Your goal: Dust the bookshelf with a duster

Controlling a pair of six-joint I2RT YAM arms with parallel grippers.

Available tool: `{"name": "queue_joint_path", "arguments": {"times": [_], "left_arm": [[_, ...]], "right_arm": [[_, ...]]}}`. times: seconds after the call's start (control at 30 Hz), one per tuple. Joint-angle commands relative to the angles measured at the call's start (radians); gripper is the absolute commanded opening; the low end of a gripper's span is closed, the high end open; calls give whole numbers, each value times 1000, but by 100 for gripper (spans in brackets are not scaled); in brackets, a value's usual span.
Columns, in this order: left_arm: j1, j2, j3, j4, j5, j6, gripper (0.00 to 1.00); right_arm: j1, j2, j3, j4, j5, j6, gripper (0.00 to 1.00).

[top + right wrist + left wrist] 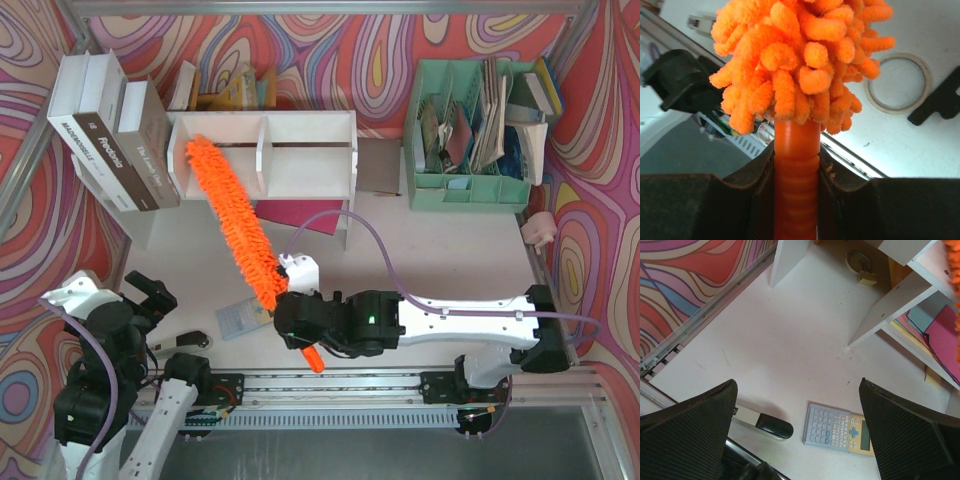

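The white bookshelf (310, 128) stands at the back centre of the table, its divider in the middle; its legs (885, 315) also show in the left wrist view. The orange fluffy duster (235, 220) slants from my right gripper (292, 322) up and left, and its far end lies over the bookshelf's left compartment. My right gripper (796, 200) is shut on the ribbed orange handle (796, 165), just below the fluffy head (800, 60). My left gripper (797, 385) hangs open and empty at the near left, above the table.
Big books (110, 140) lean at the bookshelf's left. A mint-green organizer (470, 140) stands at the back right. A calculator (840, 429) and a stapler (765, 424) lie beneath my left gripper. A tape ring (900, 82) lies on the table.
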Motion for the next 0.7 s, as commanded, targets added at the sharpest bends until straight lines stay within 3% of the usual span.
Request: {"name": "queue_joint_path", "arguments": {"times": [0.0,0.2,0.43,0.67], "left_arm": [[5,-6,-15,19,6,19,98],[5,-8,-15,17,5,18,98],[5,-12,-15,19,5,18,98],[6,-4,-15,22,11,21,98]], "right_arm": [[31,20,120,30,107,-44,0],[23,34,230,57,219,-121,0],[9,42,246,-53,250,-47,0],[10,45,169,27,136,-65,0]]}}
